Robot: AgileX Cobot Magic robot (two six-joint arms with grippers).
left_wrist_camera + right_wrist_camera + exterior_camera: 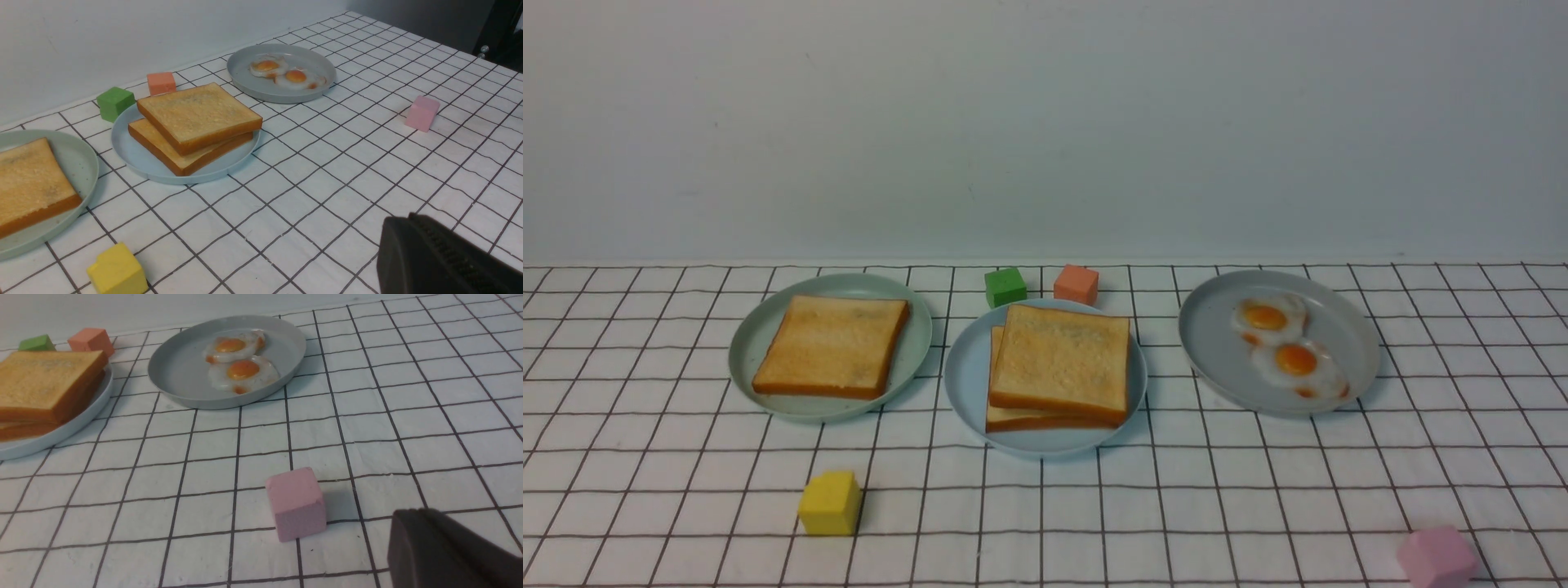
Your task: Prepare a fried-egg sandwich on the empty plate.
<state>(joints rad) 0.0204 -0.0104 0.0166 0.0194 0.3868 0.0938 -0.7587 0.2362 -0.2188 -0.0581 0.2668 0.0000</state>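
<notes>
Two toast slices [1061, 362] are sitting stacked on the blue plate [968, 380], two eggs [1286, 343] on the grey plate [1217, 343]; only wrist views are showing my left gripper [412, 237] and right gripper [416, 535], both closed, empty.

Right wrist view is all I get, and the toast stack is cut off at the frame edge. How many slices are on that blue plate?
Observer: Two. The toast stack sits whole on the blue plate, with the top slice skewed off the lower one.
Operator: Any egg showing between them?
Observer: None shows at the stack's edges in the front or left wrist view. I can't see inside the stack.
Operator: Anything further to the robot's left?
Observer: Yes, a grey-green plate holding a single toast slice.
</notes>
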